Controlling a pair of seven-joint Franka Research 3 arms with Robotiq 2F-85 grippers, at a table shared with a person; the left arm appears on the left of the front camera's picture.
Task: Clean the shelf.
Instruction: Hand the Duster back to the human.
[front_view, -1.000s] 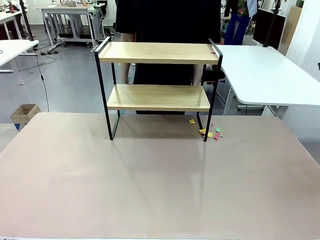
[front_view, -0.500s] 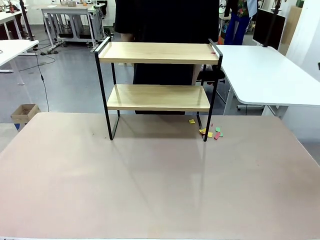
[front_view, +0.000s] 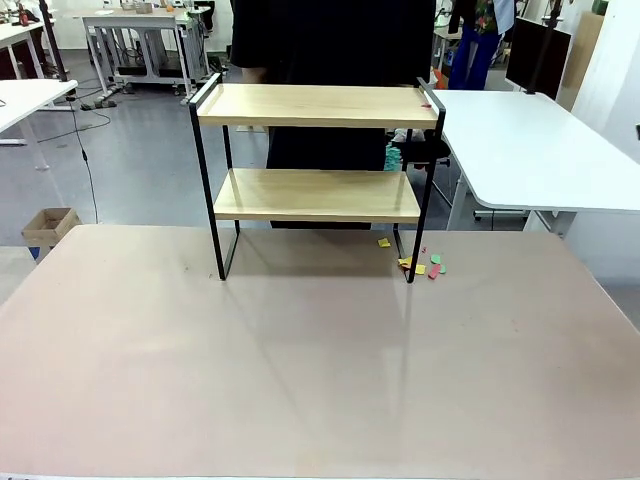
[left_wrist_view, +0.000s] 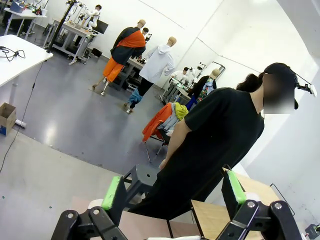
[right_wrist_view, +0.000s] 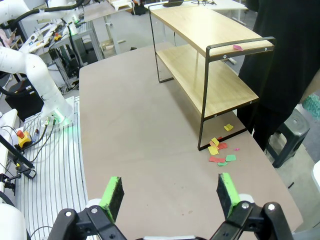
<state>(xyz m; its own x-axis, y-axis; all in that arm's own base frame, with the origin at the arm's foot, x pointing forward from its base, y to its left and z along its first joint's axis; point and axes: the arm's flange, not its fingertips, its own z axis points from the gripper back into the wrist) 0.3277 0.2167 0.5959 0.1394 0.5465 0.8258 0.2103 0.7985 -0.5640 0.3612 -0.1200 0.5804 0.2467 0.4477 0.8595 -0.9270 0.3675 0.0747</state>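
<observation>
Front view: the shelf (front_view: 316, 170), two pale wooden boards in a thin black metal frame, stands at upper centre on the matte beige table (front_view: 320, 370); small coloured paper scraps (front_view: 420, 265) lie by its right leg, and a person in black (front_view: 335, 60) stands behind it.

Left wrist view: the left gripper (left_wrist_view: 174, 192), jaws apart and empty, occupies the bottom edge; grey workshop floor beyond.

Right wrist view: the right gripper (right_wrist_view: 171, 195), jaws apart, hangs above the table; shelf at upper right, one pink scrap (right_wrist_view: 237, 47) on its top board.

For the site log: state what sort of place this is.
Probably a robotics lab or workshop hall: white robot arm beside the beige table, rows of white metal-legged workbenches, grey concrete floor.
</observation>
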